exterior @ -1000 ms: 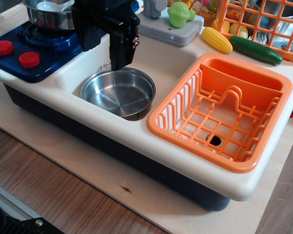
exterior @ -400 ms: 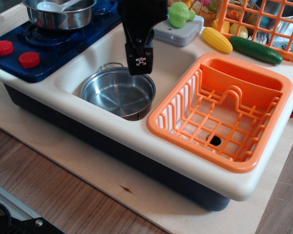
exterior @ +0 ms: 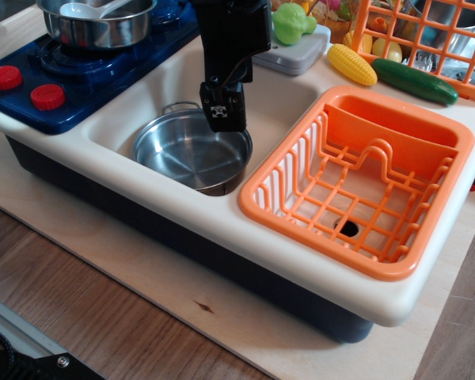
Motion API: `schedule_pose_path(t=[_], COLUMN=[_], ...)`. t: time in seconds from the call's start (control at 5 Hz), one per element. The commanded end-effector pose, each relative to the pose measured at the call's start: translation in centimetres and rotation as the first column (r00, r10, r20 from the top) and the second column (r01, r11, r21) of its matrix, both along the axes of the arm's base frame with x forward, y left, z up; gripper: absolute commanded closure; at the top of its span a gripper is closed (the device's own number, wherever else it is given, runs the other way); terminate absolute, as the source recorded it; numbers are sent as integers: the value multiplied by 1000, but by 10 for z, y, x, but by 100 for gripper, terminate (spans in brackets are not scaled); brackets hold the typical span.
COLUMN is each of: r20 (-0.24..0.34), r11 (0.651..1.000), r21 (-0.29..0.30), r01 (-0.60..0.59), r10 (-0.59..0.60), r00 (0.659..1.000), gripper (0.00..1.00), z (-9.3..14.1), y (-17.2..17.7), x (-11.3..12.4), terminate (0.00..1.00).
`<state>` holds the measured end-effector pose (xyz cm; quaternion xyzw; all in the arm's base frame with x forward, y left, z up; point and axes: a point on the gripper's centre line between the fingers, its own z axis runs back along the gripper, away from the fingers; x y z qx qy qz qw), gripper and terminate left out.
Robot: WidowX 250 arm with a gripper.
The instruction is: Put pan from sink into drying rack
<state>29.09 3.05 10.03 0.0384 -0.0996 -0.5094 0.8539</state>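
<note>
Black and boxy, the gripper [exterior: 224, 125] hangs over the far right rim of the pan, and from this view I cannot tell whether its jaws are parted or closed, nor whether it touches the metal. Largest in the scene, the sink [exterior: 281, 99] holds the pan in its near left part. To the right sits the drying rack [exterior: 439, 202], empty, its grid floor open and a solid-walled compartment at the far side. The pan [exterior: 186, 150] lies flat and upright, one thin wire loop handle [exterior: 176, 106] showing at its far edge. It looks light and stiff but polished and likely slippery, so a pinch across the thin rim, wall between the jaws, seems the surest hold; the loop handle looks too slight
</note>
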Motion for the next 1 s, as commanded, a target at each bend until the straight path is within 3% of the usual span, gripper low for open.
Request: schedule_pose_path(t=[0.0, 0.6, 0.8], r20=[26, 32, 26], r11=[999, 998, 999], r21=[-5, -43, -34], r01=[33, 46, 23], r10=[-33, -44, -22], r00=[999, 999, 999], gripper=[0, 0, 100], z=[-5, -36, -40], y=[6, 20, 19], x=[8, 10, 10], terminate=[0, 0, 0])
